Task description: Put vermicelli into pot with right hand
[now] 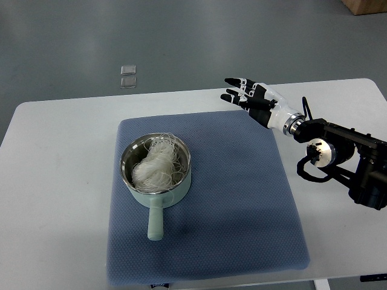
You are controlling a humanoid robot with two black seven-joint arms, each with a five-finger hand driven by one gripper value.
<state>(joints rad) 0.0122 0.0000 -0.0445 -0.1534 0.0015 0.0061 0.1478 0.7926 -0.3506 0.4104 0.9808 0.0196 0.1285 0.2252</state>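
A pale green pot (136,194) with a steel inside and a short handle pointing toward me sits on the left half of a blue mat (242,199). A white tangle of vermicelli (156,166) lies inside the pot, with some strands over its rim. My right hand (245,92) hovers over the mat's far right corner, well to the right of the pot. Its black and white fingers are spread and hold nothing. Its arm (338,151) comes in from the right edge. The left hand is out of view.
The mat lies on a white table (54,181). Two small clear square pieces (127,75) lie on the grey floor beyond the table's far edge. A brown box corner (366,6) shows at the top right.
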